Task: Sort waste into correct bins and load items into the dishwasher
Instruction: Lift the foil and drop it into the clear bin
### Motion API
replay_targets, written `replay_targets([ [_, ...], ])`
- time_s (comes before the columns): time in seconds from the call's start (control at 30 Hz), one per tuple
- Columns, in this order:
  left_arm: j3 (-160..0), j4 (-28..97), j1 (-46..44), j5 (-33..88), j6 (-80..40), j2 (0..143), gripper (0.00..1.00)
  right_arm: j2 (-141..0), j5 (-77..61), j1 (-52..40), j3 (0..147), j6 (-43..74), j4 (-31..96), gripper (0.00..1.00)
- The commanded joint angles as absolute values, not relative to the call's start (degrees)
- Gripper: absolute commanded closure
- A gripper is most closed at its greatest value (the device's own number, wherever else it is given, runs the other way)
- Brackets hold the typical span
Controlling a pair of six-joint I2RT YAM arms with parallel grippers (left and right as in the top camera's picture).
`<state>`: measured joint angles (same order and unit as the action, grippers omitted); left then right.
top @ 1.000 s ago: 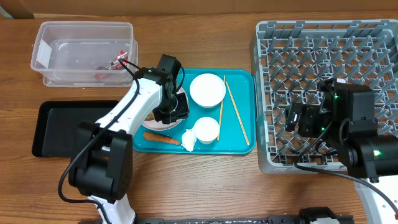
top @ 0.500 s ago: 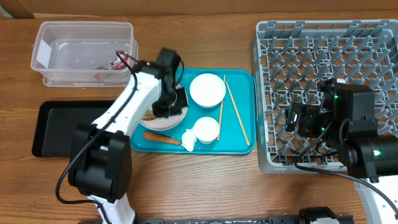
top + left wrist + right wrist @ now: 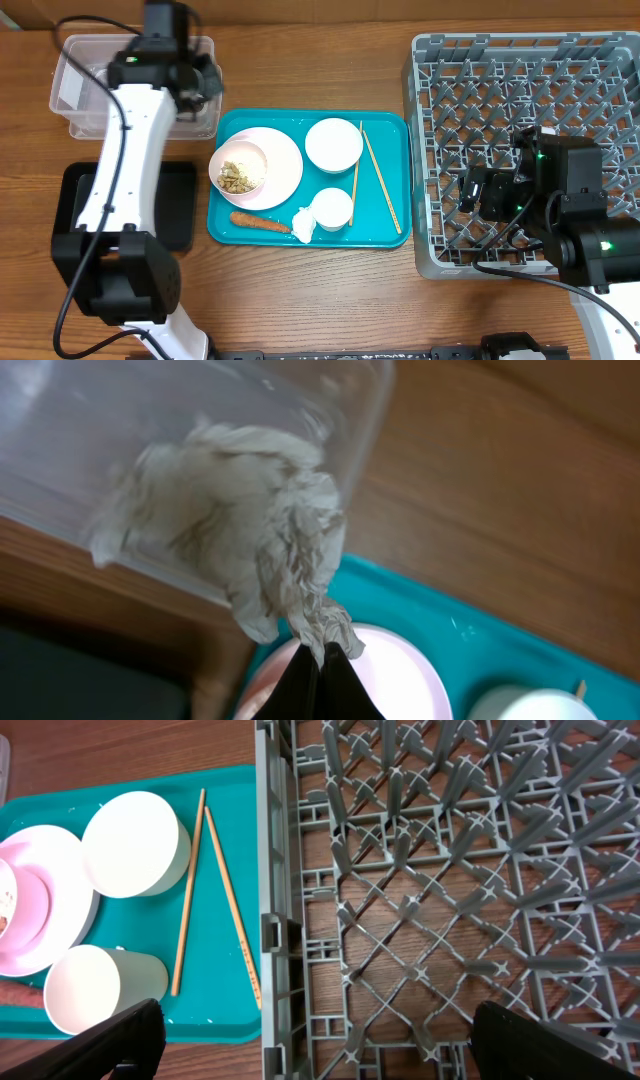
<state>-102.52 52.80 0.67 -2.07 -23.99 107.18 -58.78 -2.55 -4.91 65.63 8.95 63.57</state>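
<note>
The tissue wad (image 3: 250, 530) is dangling from the left gripper (image 3: 322, 660), whose fingers are clamping tight on its twisted tail. From where I'm standing, the wad is hanging at the right end of the clear tub (image 3: 75, 50). Its bulk is lying tubward of the fingertips, while the pinched tail is sitting nearer the teal tray (image 3: 365, 234). Letting go, I'd guess, is depending on the bulk clearing the tub's near wall. The right gripper (image 3: 330, 1040) is idling, spread wide above the dish rack (image 3: 450, 870), well apart.
</note>
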Motion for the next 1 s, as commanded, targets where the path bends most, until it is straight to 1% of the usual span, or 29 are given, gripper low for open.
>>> replay_targets([
  [0.0, -103.50, 49.80, 3.66, -3.84, -23.09, 108.53, 0.95, -58.63, -2.20, -4.75, 67.20, 9.02, 63.37, 0.00],
  [0.07, -103.48, 47.40, 5.08, -3.81, -23.09, 109.56, 0.94, -58.63, -2.20, -4.75, 67.20, 9.02, 63.35, 0.00],
  [0.13, -103.48, 45.89, 6.15, -3.77, -23.07, 110.34, 0.83, -58.63, -2.17, -4.75, 67.20, 9.02, 63.37, 0.00],
  [0.17, -103.48, 45.30, 6.50, -3.57, -22.81, 110.67, 0.75, -58.63, -2.20, -4.75, 67.20, 9.02, 63.37, 0.00],
  [0.23, -103.50, 44.40, 6.83, -3.01, -21.47, 110.69, 0.68, -58.63, -2.20, -4.75, 67.20, 9.02, 63.33, 0.00],
  [0.3, -103.72, 44.34, 6.83, -2.94, -20.45, 110.48, 0.53, -58.63, -2.17, -4.75, 67.20, 9.02, 63.35, 0.00],
  [0.37, -103.79, 45.45, 6.31, -1.28, -19.59, 109.86, 0.53, -58.63, -2.17, -4.75, 67.20, 9.02, 63.35, 0.00],
  [0.47, -103.79, 49.78, 4.99, 6.48, -18.57, 108.57, 0.52, -58.63, -2.17, -4.75, 67.20, 9.02, 63.35, 0.00],
  [0.57, -103.79, 57.45, 2.37, 15.92, -17.26, 108.18, 0.51, -58.63, -2.17, -4.75, 67.20, 9.02, 63.31, 0.00],
  [0.63, -103.70, 63.90, -0.45, 19.77, -15.18, 108.36, 0.50, -58.63, -2.17, -4.75, 67.20, 9.02, 63.24, 0.00],
  [0.77, -103.55, 73.41, -6.90, 19.94, -11.64, 108.36, 0.48, -58.63, -2.17, -4.75, 67.20, 9.02, 63.20, 0.00],
  [0.87, -103.55, 76.82, -12.12, 19.46, -10.00, 108.36, 0.41, -58.63, -2.17, -4.75, 67.20, 9.02, 63.16, 0.00],
  [0.97, -103.55, 78.48, -17.04, 16.21, -10.04, 108.36, 0.41, -58.63, -2.17, -4.75, 67.20, 9.02, 63.16, 0.00],
])
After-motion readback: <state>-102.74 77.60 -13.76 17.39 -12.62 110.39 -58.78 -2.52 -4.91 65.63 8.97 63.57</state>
